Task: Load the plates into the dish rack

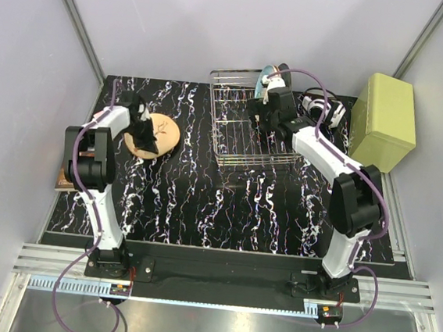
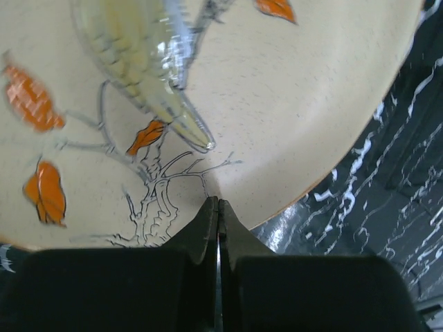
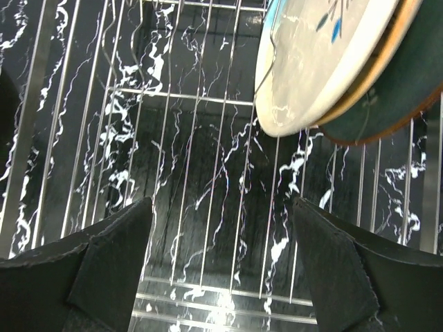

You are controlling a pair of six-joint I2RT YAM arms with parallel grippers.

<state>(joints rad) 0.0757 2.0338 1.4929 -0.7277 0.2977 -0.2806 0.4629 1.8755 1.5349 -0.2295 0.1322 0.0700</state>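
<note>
- Hovering over the tan plate (image 2: 291, 104), the left gripper (image 2: 218, 211) has its two fingers pressed together with nothing between them. The tips sit just inside the plate's rim, and whether they touch it cannot be told.
- That plate, painted with orange leaves and bare twigs, lies flat on the black marbled table (image 1: 202, 203), directly beneath the left gripper.
- The right gripper (image 3: 221, 228) hangs over the dish rack (image 3: 201, 99), fingers spread wide and empty.
- Ahead and to the right of its fingers, a cream plate (image 3: 311, 76), a tan-rimmed plate (image 3: 387, 48) behind it and the dark teal plate (image 3: 401, 83) stand on edge in the rack, leaning together.
- A pale green box (image 1: 383, 119) stands beyond the right arm, outside the rack.
</note>
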